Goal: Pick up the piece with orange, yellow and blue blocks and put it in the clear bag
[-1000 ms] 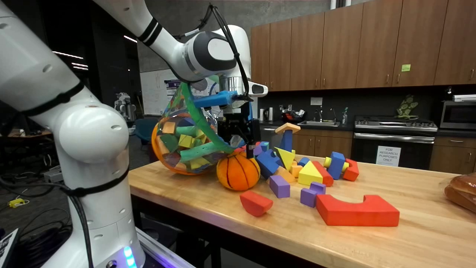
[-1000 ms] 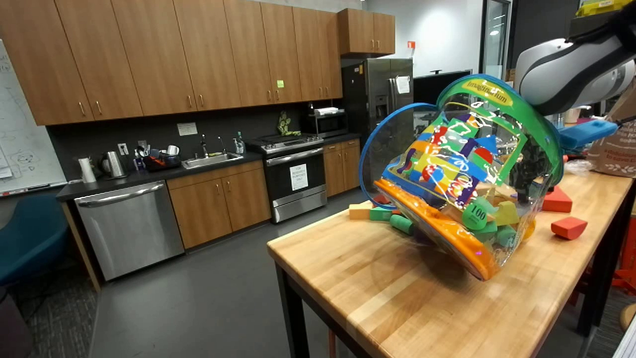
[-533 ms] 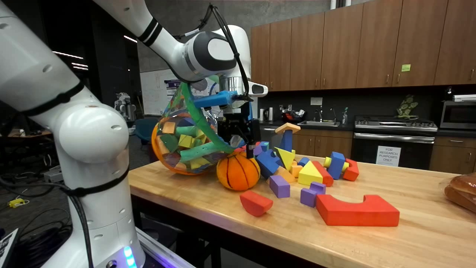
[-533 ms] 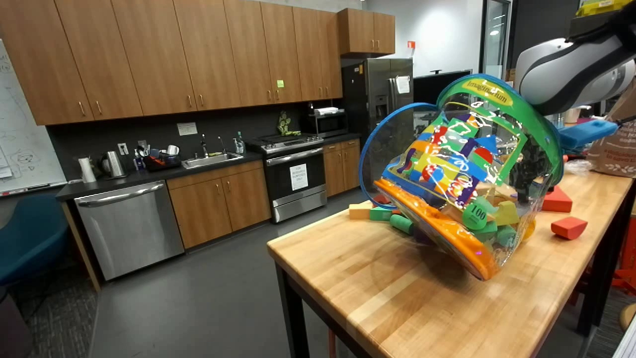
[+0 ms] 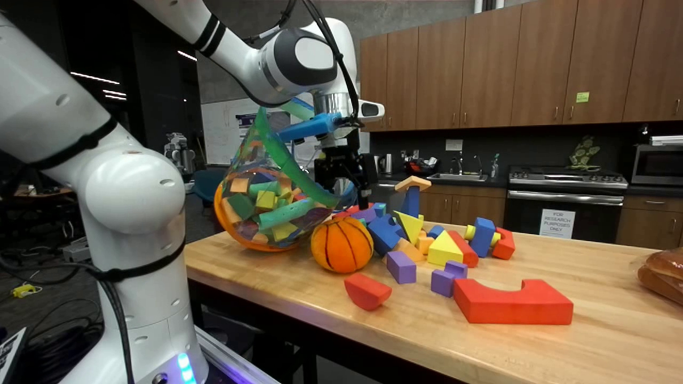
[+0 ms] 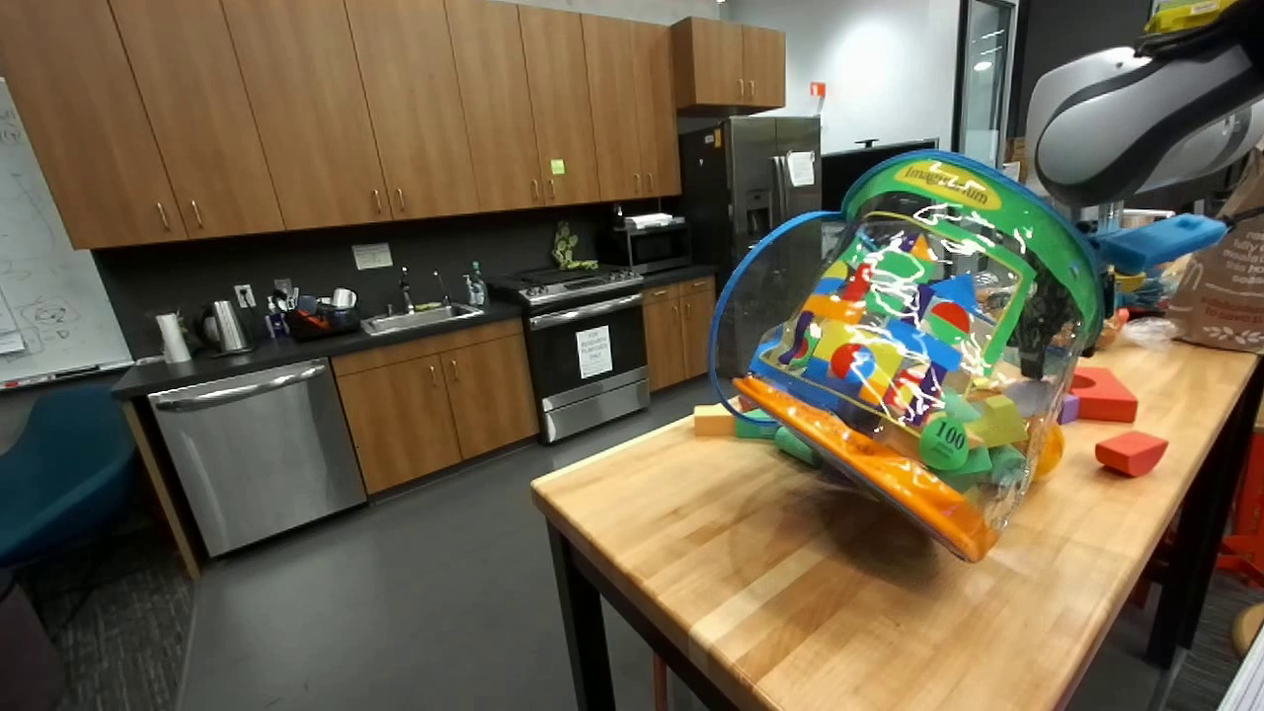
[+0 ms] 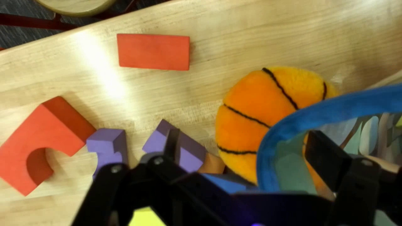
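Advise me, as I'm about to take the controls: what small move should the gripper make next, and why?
Probably a slow, slight lift before any sideways travel. In the wrist view the gripper stands open, and a blue rim shows between the fingers; swinging now might snag it. That rim belongs to the clear bag, tilted in an exterior view, so a tug could shift it.
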Controlling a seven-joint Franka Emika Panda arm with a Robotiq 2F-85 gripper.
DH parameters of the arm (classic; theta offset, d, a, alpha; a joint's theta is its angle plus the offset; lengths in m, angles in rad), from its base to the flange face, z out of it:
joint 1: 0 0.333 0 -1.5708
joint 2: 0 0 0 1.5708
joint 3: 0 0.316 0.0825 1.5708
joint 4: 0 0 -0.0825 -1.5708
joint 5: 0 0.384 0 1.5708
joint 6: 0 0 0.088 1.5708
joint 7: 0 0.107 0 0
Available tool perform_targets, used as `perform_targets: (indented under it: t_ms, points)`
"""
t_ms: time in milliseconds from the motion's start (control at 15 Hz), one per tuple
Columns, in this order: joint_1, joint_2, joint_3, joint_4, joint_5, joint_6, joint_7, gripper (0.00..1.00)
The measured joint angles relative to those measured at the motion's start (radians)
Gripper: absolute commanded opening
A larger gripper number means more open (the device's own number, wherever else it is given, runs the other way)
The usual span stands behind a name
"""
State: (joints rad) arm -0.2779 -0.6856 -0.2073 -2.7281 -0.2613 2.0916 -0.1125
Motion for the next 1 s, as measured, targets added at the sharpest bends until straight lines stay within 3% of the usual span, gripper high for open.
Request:
perform_targets:
  t_ms: [400,1000]
  points:
    - [-0.004,-0.144,-0.020,0.103,0.000,-0.072,-0.026,1.00]
    - [-0.008,-0.246,-0.127,0.228,0.000,-0.081,-0.075,1.00]
